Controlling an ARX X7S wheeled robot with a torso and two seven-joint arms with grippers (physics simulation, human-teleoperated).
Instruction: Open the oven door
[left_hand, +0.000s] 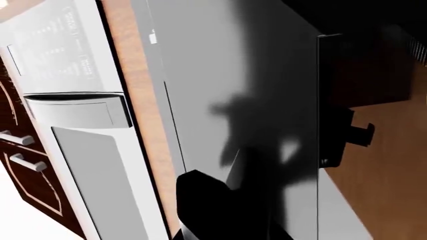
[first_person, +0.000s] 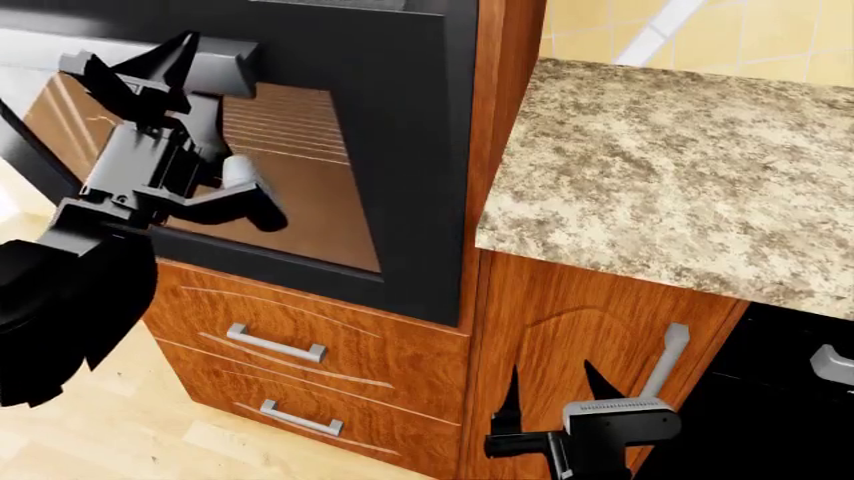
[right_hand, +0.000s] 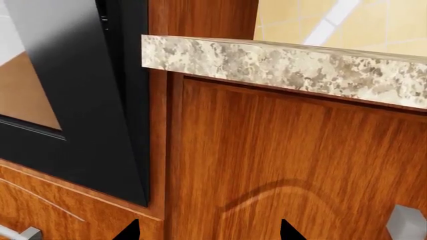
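Oven door (first_person: 400, 150) fills the upper left of the head view: wide matte black frame around a glossy window that mirrors the wood and drawer fronts. Its top edge tilts out from the orange-brown cabinet column (first_person: 501, 120), and the right wrist view shows a dark gap along its right edge, so I judge it partly open, hinged at the bottom. Speckled granite countertop (first_person: 667, 170) sits to the right, its front edge over the wooden cabinet door (first_person: 574, 330). Two drawers (first_person: 307, 350) with bar handles lie below the oven. Left gripper (first_person: 140, 75) is up at the grey bar handle (first_person: 220, 70) along the door's top edge, fingers spread around that bar, presumably to pull it outward and down; whether the pads actually press the bar I cannot tell. Right gripper (first_person: 554, 385) hangs low before the cabinet door, fingers apart, holding nothing, likely kept clear of the door's swing. Writing: faint panel markings in the left wrist view, unreadable; no brand legible.
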